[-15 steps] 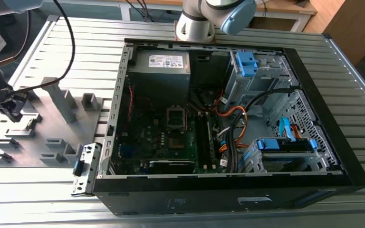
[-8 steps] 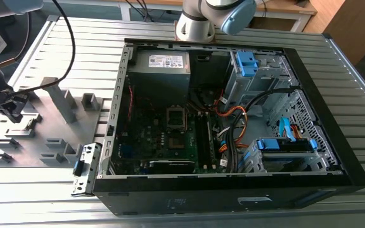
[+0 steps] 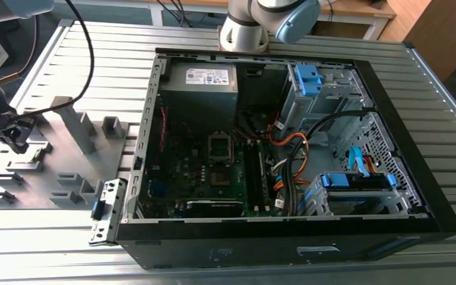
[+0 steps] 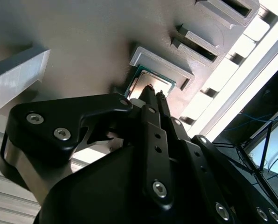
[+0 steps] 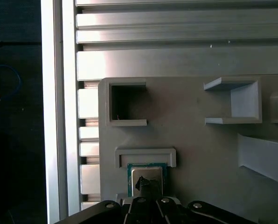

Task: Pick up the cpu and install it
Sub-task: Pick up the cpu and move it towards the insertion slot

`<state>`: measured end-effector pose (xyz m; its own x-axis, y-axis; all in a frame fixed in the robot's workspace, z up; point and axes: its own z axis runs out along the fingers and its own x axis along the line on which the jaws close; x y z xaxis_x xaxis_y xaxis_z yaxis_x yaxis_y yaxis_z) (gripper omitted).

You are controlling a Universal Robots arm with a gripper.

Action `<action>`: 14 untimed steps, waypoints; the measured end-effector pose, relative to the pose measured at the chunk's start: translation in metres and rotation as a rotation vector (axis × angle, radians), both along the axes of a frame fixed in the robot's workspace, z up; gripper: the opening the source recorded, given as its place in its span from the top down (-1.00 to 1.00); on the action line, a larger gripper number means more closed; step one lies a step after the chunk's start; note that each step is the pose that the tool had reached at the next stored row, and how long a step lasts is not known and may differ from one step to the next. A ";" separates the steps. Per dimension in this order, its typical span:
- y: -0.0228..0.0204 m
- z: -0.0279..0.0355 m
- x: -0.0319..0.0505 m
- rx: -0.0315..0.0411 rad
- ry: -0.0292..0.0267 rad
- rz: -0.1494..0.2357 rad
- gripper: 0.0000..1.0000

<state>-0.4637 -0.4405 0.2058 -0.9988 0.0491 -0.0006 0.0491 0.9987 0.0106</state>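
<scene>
The small square cpu with the silvery lid (image 5: 140,173) is sitting in a shallow pocket on the grey moulded fixture plate (image 5: 195,149), probably so it isn't sliding around. The black gripper (image 5: 148,184) is hanging right over its middle, jaws looking pinched together and grabbing nothing.

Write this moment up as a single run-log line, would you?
step: pick-up | pincer: right at cpu | cpu: flat in recess of grey holder plate, outside computer case | installed: not yet
</scene>
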 end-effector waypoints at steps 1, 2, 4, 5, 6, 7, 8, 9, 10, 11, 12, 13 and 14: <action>0.0000 0.0000 0.0000 0.0000 0.0000 0.000 0.66; 0.0000 0.0000 0.0000 0.0000 0.0000 0.000 0.54; 0.0000 0.0000 0.0000 0.0000 0.0001 0.000 0.42; 0.0000 -0.0001 0.0000 0.0000 0.0000 0.000 0.29; 0.0000 -0.0001 0.0000 0.0000 0.0000 0.000 0.29; 0.0000 -0.0001 0.0000 0.0000 0.0000 0.000 0.18; 0.0000 -0.0001 0.0000 0.0000 0.0000 0.000 0.18; 0.0000 -0.0001 0.0000 0.0000 0.0000 0.000 -0.05; 0.0000 -0.0001 0.0000 0.0000 0.0000 0.000 -0.05; 0.0000 -0.0001 0.0000 0.0000 0.0000 0.000 -0.18; 0.0000 -0.0001 0.0000 0.0000 0.0000 0.000 -0.18; 0.0000 -0.0004 0.0000 0.0000 0.0000 0.000 -0.18; 0.0000 -0.0013 0.0001 0.0004 -0.0005 0.000 -0.18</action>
<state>-0.4636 -0.4405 0.2045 -0.9988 0.0490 -0.0011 0.0490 0.9987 0.0110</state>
